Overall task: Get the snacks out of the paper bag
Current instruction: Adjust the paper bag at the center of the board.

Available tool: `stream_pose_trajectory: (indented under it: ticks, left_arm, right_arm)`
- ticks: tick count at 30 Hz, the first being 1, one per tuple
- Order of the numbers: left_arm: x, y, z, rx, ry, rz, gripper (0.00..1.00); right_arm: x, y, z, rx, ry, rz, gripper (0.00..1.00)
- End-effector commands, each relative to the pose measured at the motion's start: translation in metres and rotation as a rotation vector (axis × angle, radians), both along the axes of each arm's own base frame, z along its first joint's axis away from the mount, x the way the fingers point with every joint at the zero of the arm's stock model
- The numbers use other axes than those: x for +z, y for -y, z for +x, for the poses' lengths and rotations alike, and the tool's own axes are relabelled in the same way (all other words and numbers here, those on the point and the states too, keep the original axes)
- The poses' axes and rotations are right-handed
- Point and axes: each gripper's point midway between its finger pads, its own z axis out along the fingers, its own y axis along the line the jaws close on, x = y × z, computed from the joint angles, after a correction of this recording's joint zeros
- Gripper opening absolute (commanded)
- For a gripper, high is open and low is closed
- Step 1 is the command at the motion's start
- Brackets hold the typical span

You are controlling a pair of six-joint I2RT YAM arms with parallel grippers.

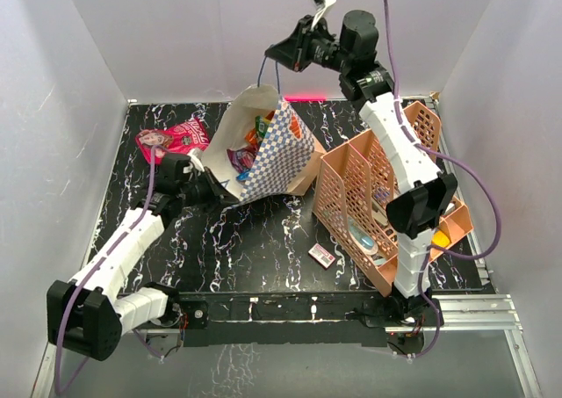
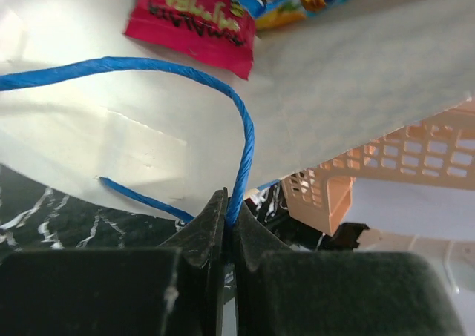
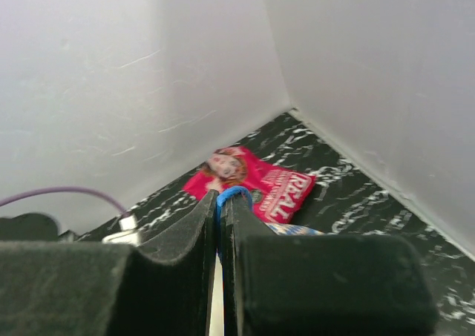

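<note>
Firmly, both grippers (image 2: 228,221) (image 3: 220,202) pinch the paper bag's (image 1: 279,161) handles (image 2: 185,67).

1 paper bag (image 1: 279,159), 1 rack (image 1: 349,187), 1 box (image 1: 321,255).

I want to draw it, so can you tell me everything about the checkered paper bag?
The paper bag is blue-and-white checkered outside with orange marks, plain white inside, with blue cord handles. It hangs tipped above the black marbled table, mouth open toward the left, colourful snacks showing inside. The left claw pinches one handle low down; the right claw pinches the other, high above the bag.
</note>
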Motion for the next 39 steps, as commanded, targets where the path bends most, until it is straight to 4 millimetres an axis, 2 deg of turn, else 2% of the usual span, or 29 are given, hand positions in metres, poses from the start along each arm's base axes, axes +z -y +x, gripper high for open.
stream_pose_trajectory:
  ticks: [1,4,11,16,20,22,27,30,35,37,39]
  left_arm:
    - [0.021,0.035,0.005,-0.086,0.07,-0.062,0.0]
    - [0.03,0.057,0.01,-0.134,0.102,-0.07,0.0]
    - [0.042,0.091,0.021,-0.195,0.149,-0.065,0.0]
    - [0.056,0.108,0.031,-0.227,0.187,-0.064,0.0]
    - [0.077,0.117,0.039,-0.236,0.238,-0.088,0.0]
    - [0.074,0.119,0.042,-0.235,0.231,-0.072,0.0]
    - [0.06,0.101,0.03,-0.212,0.227,-0.008,0.0]
    - [0.046,0.087,0.009,-0.229,0.193,0.03,0.02]
    - [0.032,0.039,-0.023,-0.18,0.197,0.19,0.31]
    - [0.036,0.019,-0.03,-0.146,0.216,0.252,0.46]
    - [0.046,0.002,-0.035,-0.107,0.235,0.303,0.56]
  right_arm:
    - [0.07,0.057,0.019,-0.086,0.223,0.078,0.08]
    - [0.069,0.067,0.027,-0.061,0.257,0.074,0.08]
    - [0.065,0.06,0.03,0.037,0.293,0.089,0.08]
    - [0.089,0.074,0.029,-0.021,0.357,0.12,0.08]
    - [0.104,0.085,0.024,-0.038,0.371,0.151,0.08]
    - [0.105,0.085,0.02,-0.029,0.366,0.151,0.08]
    - [0.083,0.073,0.007,0.056,0.288,0.127,0.08]
    - [0.071,0.053,-0.012,0.118,0.259,0.103,0.08]
    - [0.06,0.026,-0.04,0.171,0.253,0.071,0.08]
    - [0.053,0.021,-0.047,0.187,0.241,0.063,0.08]
    - [0.05,0.017,-0.053,0.205,0.232,0.058,0.08]
